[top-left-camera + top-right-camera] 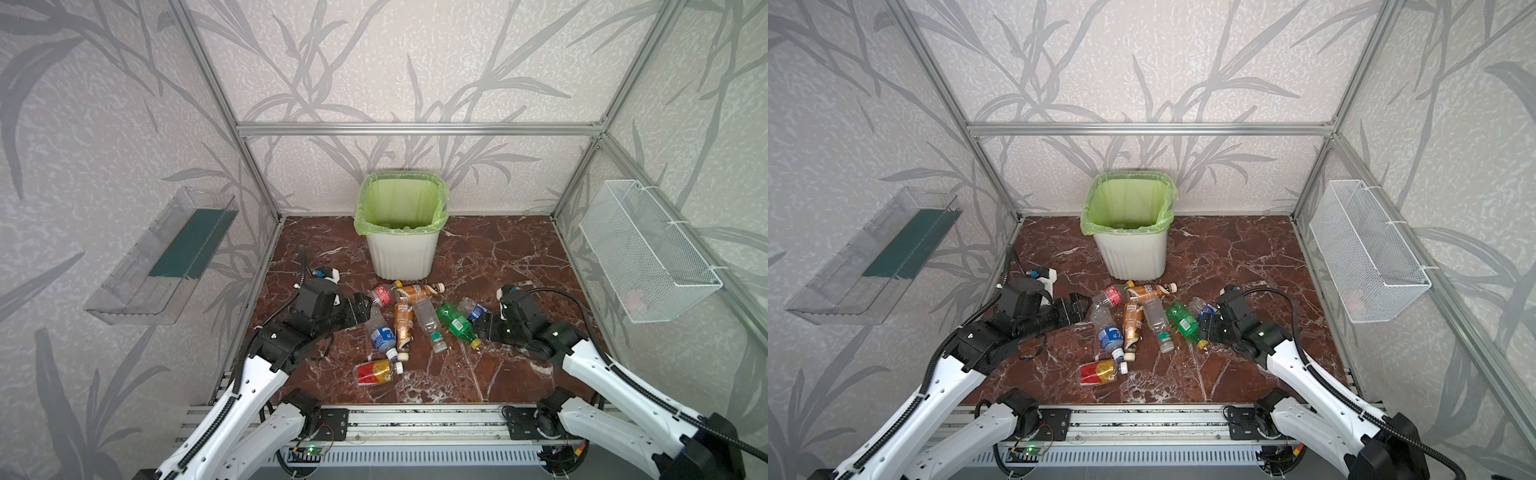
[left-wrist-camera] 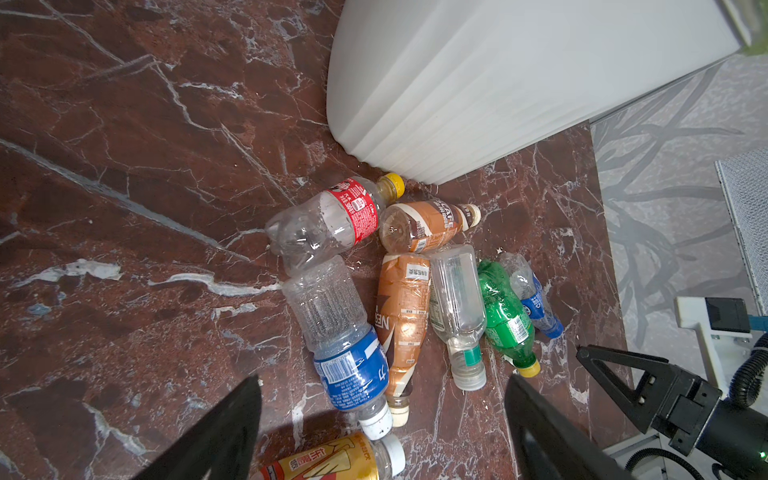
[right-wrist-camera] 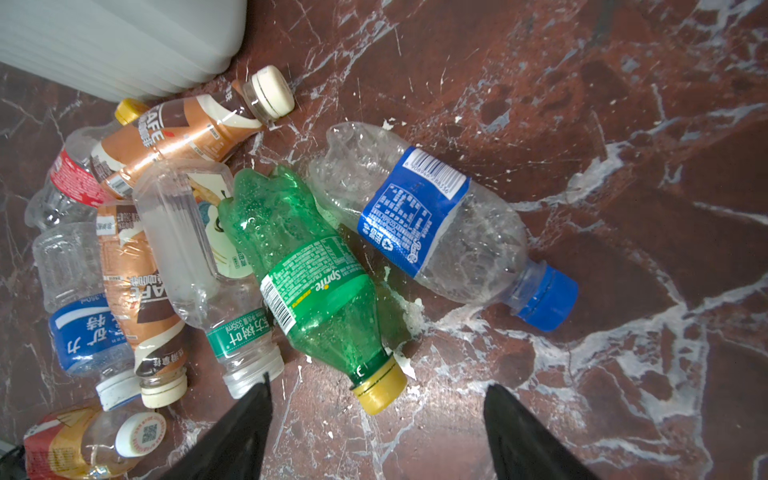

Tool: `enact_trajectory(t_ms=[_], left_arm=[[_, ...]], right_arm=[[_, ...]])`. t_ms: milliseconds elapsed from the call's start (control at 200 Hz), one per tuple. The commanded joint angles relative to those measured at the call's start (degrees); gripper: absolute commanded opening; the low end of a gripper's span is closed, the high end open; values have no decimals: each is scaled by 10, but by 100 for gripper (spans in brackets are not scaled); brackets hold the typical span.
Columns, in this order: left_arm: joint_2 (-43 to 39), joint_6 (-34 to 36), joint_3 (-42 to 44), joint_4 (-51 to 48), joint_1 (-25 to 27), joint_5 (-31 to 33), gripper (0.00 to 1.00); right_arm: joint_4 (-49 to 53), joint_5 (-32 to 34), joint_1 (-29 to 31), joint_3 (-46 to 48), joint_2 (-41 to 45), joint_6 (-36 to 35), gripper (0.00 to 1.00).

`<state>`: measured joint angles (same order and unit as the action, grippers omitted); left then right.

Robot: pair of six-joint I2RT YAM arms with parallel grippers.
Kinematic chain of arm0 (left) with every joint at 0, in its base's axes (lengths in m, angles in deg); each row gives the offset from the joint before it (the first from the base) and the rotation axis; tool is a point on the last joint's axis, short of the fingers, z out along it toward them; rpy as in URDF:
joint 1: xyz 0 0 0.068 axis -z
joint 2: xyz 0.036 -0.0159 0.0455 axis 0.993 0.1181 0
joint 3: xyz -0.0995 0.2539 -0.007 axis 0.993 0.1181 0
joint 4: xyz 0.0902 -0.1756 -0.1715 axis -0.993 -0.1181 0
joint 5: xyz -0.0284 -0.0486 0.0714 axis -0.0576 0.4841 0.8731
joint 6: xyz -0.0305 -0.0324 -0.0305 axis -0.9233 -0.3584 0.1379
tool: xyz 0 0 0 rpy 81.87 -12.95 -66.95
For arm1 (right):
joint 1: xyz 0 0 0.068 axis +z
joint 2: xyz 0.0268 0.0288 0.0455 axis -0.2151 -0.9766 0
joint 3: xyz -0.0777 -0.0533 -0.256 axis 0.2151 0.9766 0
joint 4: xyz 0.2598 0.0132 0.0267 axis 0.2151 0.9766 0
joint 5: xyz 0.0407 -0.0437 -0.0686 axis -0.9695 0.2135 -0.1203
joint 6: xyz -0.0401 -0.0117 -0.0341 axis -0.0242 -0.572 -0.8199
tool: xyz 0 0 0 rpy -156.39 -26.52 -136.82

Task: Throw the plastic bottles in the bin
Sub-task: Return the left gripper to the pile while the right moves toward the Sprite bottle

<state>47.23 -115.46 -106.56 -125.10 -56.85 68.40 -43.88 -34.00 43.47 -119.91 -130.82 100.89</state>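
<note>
The red-brown stone table [image 1: 498,257] has a white bin [image 1: 403,253] standing at its far side. Squashed plastic bottles [image 1: 404,320] lie heaped near it.

Pincer [image 3: 377,380] spread wide — its tips near the green bottle [image 3: 307,266].

Left arm [image 1: 253,378]: extends in from 7 o'clock, elbow bent.
Left gripper [image 1: 369,309]: points to 3 o'clock, jaws spread wide, nothing held.
Right arm [image 1: 602,368]: extends in from 5 o'clock, low.
Right gripper [image 1: 478,326]: points to 9 o'clock, jaws parted, empty.
</note>
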Motion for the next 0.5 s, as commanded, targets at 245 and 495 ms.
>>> enact_trajectory(t_ms=[245,495], left_arm=[[21,-14,34,44,-2,-10,91],[34,-10,32,54,-2,-7,91]], right_arm=[[-51,-61,-1,-46,-80,-88,78],[-79,-83,4,-87,-157,-104,78]])
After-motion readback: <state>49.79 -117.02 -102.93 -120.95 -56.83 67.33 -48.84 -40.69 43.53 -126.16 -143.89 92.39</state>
